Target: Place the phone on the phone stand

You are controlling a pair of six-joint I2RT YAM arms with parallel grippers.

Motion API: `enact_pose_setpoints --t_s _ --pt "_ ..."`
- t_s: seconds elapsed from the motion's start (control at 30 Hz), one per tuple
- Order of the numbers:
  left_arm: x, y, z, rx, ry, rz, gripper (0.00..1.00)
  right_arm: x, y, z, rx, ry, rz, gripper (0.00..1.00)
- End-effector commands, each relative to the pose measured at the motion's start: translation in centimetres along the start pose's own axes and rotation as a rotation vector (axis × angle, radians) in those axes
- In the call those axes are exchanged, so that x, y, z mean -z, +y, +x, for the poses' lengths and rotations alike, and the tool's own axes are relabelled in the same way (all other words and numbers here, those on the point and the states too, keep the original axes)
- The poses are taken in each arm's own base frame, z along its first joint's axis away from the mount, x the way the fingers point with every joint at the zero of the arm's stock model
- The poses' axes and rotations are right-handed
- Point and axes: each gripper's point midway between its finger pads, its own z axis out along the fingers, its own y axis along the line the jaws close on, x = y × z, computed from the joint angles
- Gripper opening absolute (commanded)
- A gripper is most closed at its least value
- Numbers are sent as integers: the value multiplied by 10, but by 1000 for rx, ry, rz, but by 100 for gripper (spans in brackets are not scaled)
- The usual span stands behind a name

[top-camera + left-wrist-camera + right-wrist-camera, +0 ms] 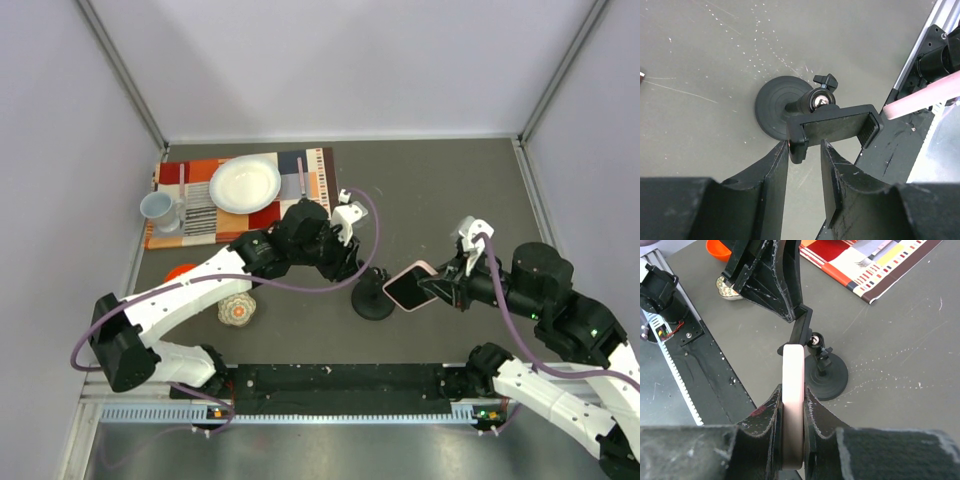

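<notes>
The right tool [792, 392] is closed tight on the phone [793, 370], one finger on each flat side. The phone is up in the air, off the desk [430, 190], and its far end is just beside the phone stand [372, 300]. It is not in the stand yet.

The left tool [805, 150] has its fingers on both sides of one end of the cradle [837, 127], the part at the top of the stand that holds a phone. I cannot tell if it is squeezing the cradle or only sitting around it. The round foot of the stand sits flat on the desk.

I think the step now is bringing the phone to the cradle while the left tool keeps the stand from tipping. Next, the phone needs to line up flat with the cradle and slide in between its two end clips. The stand is small and may wobble, so a slow, soft push looks best.
</notes>
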Motion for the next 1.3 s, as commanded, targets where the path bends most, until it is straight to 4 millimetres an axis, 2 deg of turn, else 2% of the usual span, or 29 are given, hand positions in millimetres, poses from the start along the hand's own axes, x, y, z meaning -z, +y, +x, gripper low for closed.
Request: enact_pose_setpoints --t_s 0.0,0.13,0.33,0.5,0.53,0.63,0.7,0.77,0.87,0.97,1.03,1.07,1.17,1.27 --pt "-4 4 -4 -15 -19 -12 38 13 8 -48 36 -155 -23 0" --pt "-6 3 -4 -13 -20 -12 39 11 8 -47 34 -149 -29 0" --pt "-6 7 -5 -12 -21 -28 30 8 12 -48 29 -147 -54 0" --pt "-7 12 -5 -17 -24 -54 16 2 20 -46 39 -125 -111 0" --pt "-7 12 -4 -19 -22 -55 10 1 21 -45 38 -121 -121 0" --pt "-7 14 -2 -34 -18 -64 0 -2 29 -46 104 -133 -183 0" --pt "-7 16 0 -42 -16 -68 0 -4 43 -43 140 -143 -277 0" --pt "-6 15 -1 -56 -27 -66 0 -5 54 -50 202 -196 -354 0" --pt "-2 12 -4 -101 -51 -52 0 -13 62 -52 264 -231 -423 0" --pt "2 12 -4 -192 -54 -40 0 -27 66 -53 320 -259 -483 0" --pt "7 4 -5 -236 -75 5 0 -38 70 -50 345 -266 -531 0" --pt "6 6 0 -275 -71 10 0 -40 70 -60 375 -318 -532 0" --pt "9 4 -4 -326 -94 25 0 -55 72 -64 402 -376 -561 0" --pt "10 0 -8 -358 -99 42 0 -69 73 -62 423 -360 -576 0"
